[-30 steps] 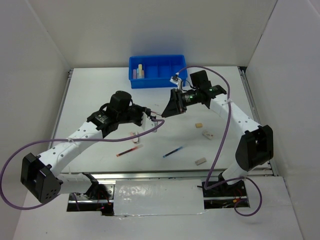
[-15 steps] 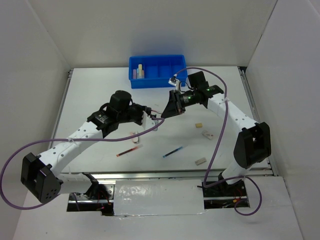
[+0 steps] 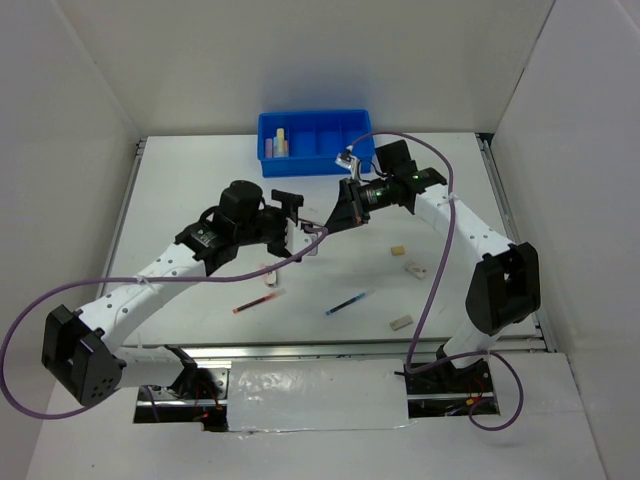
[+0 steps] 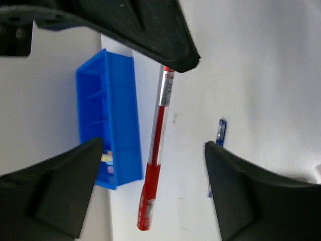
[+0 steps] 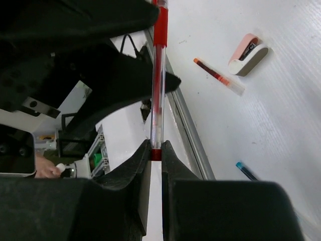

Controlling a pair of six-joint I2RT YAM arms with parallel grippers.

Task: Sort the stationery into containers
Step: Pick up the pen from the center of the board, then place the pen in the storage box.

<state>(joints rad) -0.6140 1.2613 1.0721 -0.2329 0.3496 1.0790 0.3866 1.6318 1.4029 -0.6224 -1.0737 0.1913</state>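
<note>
Pen update: the red pen point(image 5: 158, 85) is up in the air over the middle of the table point(image 3: 180, 170), pinched at its back end by the right gripper point(image 5: 156, 150), whose fingers are pressed tight on the barrel. It sticks straight out in line with those fingers, with its long axis running from the right arm toward the left arm and the red grip end out front. The left gripper point(image 4: 153, 146) is spread wide with the pen crossing the gap. There's daylight on both sides, so neither finger touches it. The blue tray point(image 3: 310, 168) sits against the far edge, about mid-width, its long side along that edge and a few pale bits in its leftmost compartment. Between the grippers and the tray it's just bare white tabletop. Loose stuff lies nearer the front edge: an orange-tipped marker point(image 3: 258, 301) and a blue pen point(image 3: 345, 303) toward the middle, and small erasers point(image 3: 415, 269) toward the right edge. White walls stand close along both sides.
</note>
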